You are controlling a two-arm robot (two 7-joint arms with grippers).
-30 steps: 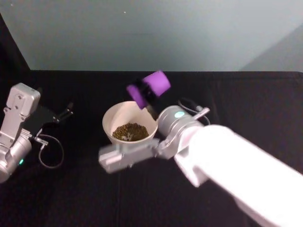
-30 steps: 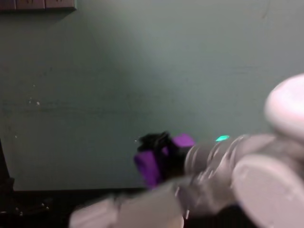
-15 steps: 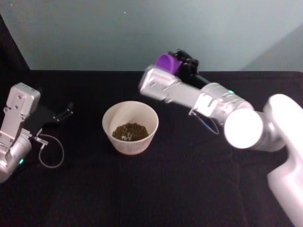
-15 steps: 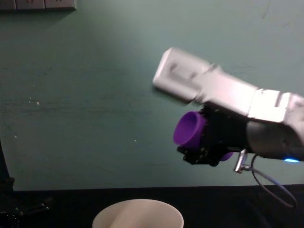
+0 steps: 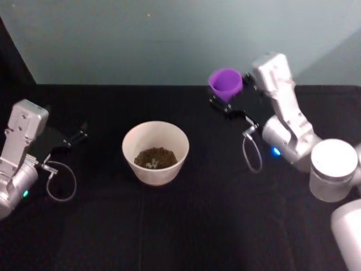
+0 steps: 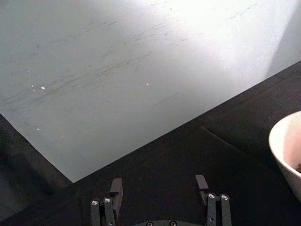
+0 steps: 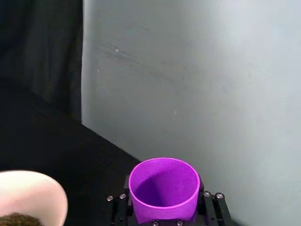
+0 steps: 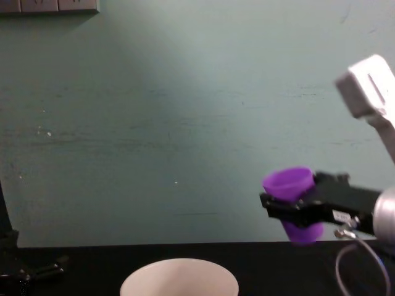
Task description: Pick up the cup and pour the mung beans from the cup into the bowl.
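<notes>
Cup: base cut off by the frame edge in the right wrist view; right hand fingers mostly cut there too, and in the chest view they cover the cup's middle. Can't see the cup's bottom, so can't tell if it's empty. Bowl: rim only in the chest view, a cut sliver in both wrist views. Left hand: finger bases cut off in its wrist view.

Bowl mid-table; open cloth all round.
</notes>
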